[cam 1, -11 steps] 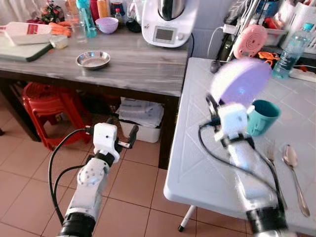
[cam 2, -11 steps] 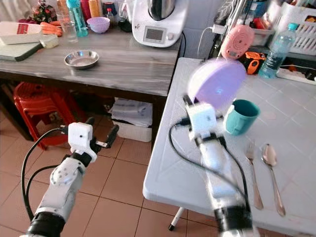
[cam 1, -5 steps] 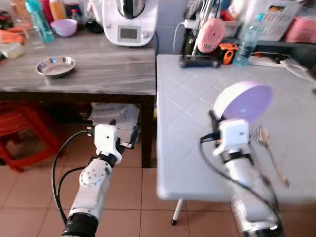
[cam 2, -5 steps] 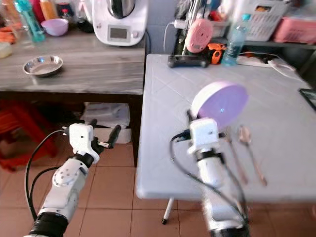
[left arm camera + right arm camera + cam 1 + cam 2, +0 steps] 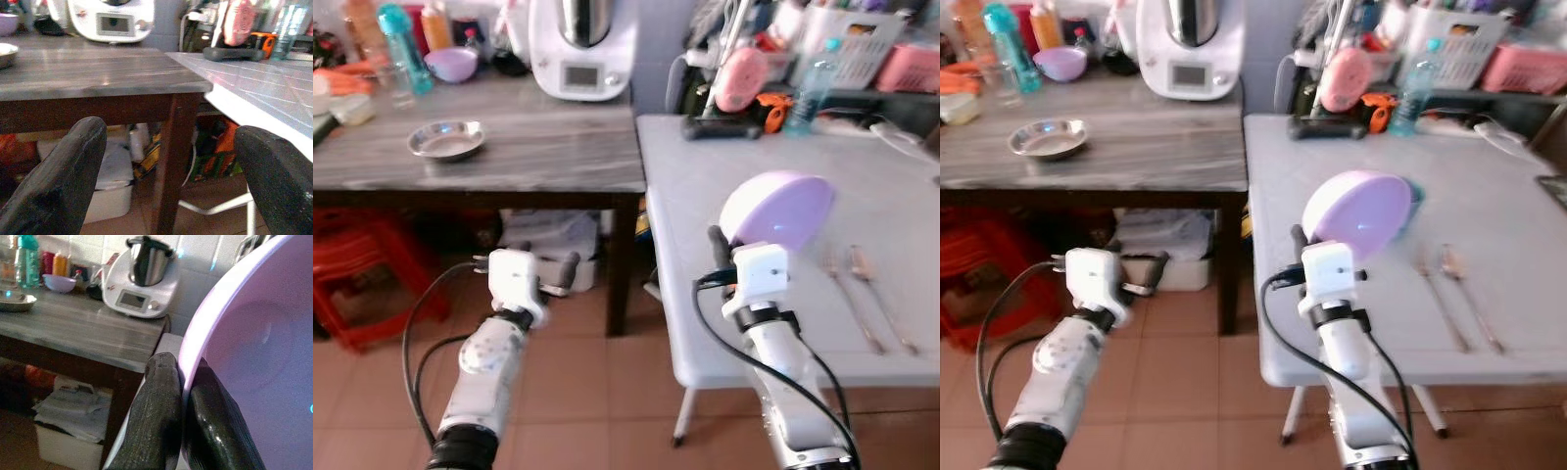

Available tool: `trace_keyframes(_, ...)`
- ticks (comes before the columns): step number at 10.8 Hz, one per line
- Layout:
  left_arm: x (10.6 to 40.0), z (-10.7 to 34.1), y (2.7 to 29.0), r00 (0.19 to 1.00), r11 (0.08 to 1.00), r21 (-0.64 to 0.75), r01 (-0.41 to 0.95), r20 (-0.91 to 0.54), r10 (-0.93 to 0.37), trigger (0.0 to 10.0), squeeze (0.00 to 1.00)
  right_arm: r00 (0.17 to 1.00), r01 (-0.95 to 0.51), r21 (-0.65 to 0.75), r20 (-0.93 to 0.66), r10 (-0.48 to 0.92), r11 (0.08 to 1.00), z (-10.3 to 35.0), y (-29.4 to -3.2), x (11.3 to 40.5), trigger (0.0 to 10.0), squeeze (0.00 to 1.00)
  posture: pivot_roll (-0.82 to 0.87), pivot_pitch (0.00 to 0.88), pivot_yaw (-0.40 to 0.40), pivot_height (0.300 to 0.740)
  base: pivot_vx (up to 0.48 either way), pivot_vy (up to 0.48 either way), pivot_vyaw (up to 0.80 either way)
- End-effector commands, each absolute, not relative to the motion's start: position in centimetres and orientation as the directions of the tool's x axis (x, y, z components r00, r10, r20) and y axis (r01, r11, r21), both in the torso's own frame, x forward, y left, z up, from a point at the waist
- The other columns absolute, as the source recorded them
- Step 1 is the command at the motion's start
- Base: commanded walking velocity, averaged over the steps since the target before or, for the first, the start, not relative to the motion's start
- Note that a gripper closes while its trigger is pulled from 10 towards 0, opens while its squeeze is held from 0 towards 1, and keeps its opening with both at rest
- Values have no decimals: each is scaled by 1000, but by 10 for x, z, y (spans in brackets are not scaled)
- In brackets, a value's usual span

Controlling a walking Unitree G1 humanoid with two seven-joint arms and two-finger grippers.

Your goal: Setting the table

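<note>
Our right gripper (image 5: pixel 1307 257) pinches the lilac bowl (image 5: pixel 1359 215) by its rim; we should level it just left of the fork (image 5: pixel 1442 299), then release. Left gripper (image 5: pixel 553 274) hangs unclenched.

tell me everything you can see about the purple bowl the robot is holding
The purple bowl is round, pale lilac, smooth and slightly glossy, plastic by the look of it, with a raised rim and a deep well. It is held tilted on edge, well facing the camera, above the near part of the white table. The right gripper pinches its lower rim, one black finger on each face. Nothing else touches it; the fork and spoon lie on the table to its right.
</note>
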State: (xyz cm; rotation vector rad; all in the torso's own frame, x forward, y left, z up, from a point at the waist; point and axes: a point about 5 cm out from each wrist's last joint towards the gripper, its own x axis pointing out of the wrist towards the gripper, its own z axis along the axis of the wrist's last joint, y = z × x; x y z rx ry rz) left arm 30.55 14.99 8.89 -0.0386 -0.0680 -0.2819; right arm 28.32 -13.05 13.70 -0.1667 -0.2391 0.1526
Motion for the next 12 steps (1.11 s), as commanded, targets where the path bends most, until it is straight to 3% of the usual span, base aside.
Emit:
trace_keyframes(1,307,91,144,953,955,-29,296,78,-293,10000,0,960,-99,-183,242,143,978,142,-137,284,10000,0,-33,0,7,740,0,364,0)
trace_keyframes(10,309,92,148,964,966,-19,257,79,-254,10000,0,952,-122,-192,254,169,974,145,-132,283,10000,0,-32,0,8,740,0,365,0)
trace_keyframes(12,309,91,147,963,965,-20,261,77,-259,10000,0,953,-126,-193,250,173,973,144,-132,282,10000,0,-33,0,7,740,0,369,403)
